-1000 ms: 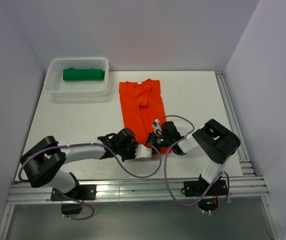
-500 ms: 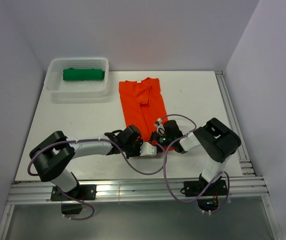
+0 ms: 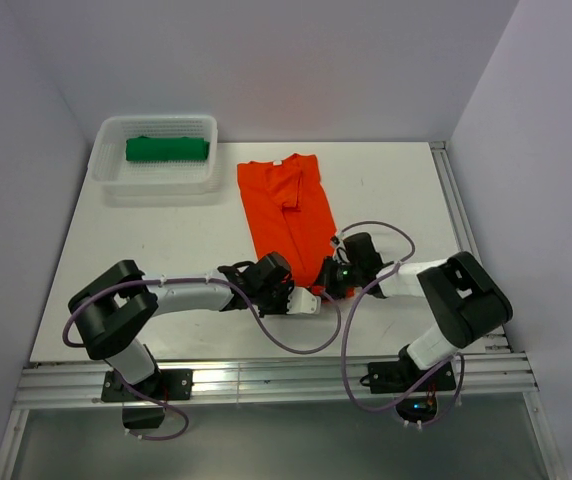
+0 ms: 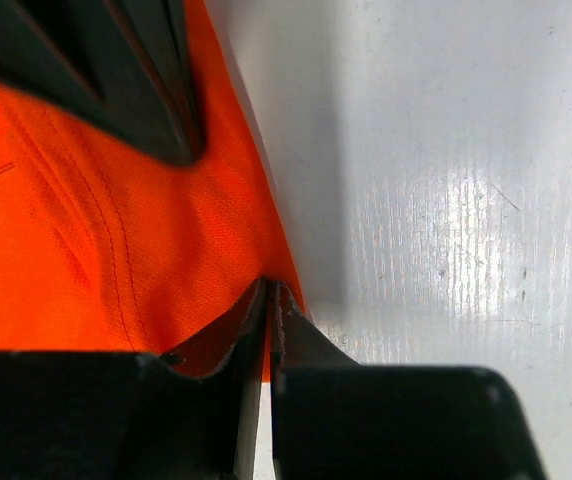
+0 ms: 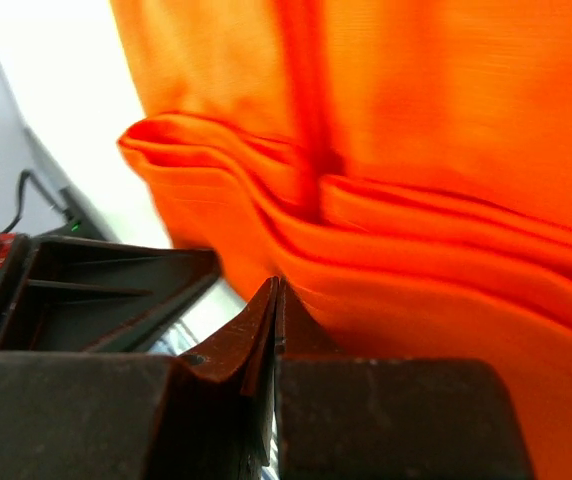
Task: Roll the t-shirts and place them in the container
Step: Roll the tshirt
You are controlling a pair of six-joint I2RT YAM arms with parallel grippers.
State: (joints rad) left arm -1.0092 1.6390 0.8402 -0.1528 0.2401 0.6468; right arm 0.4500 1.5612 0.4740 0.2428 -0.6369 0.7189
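Observation:
The orange-red t-shirt [image 3: 286,210] lies folded into a long strip in the middle of the table, collar at the far end. Both grippers meet at its near hem. My left gripper [image 3: 309,296] is shut on the hem's corner, and a sliver of orange cloth [image 4: 86,230] shows between its jaws [image 4: 269,290]. My right gripper [image 3: 326,287] is shut with its tips [image 5: 277,285] against the bunched layers of orange cloth [image 5: 446,150]; nothing shows between its jaws. The green t-shirt [image 3: 166,149] lies rolled in the white mesh basket [image 3: 106,176] at the far left.
Aluminium rails run along the table's near edge [image 3: 266,380] and right edge [image 3: 461,230]. Purple cables [image 3: 296,345] loop off both arms over the near table. Walls close in the left, back and right sides.
Both grippers have shifted right along the shirt's near hem, and the right arm's elbow has swung right and nearer. The shirt's near end is now bunched into layers.

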